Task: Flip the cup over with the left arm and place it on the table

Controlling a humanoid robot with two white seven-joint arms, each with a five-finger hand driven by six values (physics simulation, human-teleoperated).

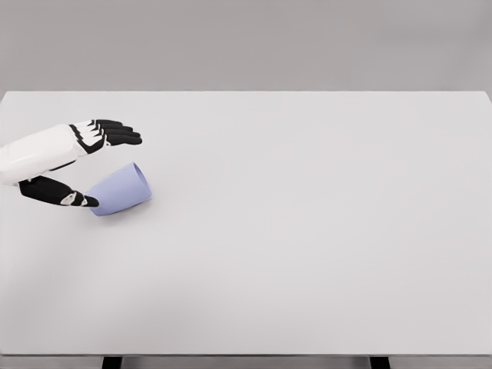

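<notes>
Left hand (81, 165) is entering from the left edge, its white forearm lying just left of the cup (121, 190). The hand is standing wide open. The four black fingers (115, 132) are stretching out flat and together above and behind the cup, clear of its wall. The thumb (60, 193) is reaching out below them, its tip lying at the cup's near left end, touching or all but touching; contact cannot be confirmed from this view. The hand is not closing on the cup: the cup is sitting in the gap between thumb and fingers, ungrasped.

The cup is pale blue and is lying on its side on the white surface (307, 231). It is resting at an angle, one end pointing toward the thumb and the other pointing up and to the right, away from the hand. Which end is the mouth cannot be told. A faint shadow is showing under it, so it is bearing on the surface and is not lifted.

The surface is extending well to the right of the cup.
</notes>
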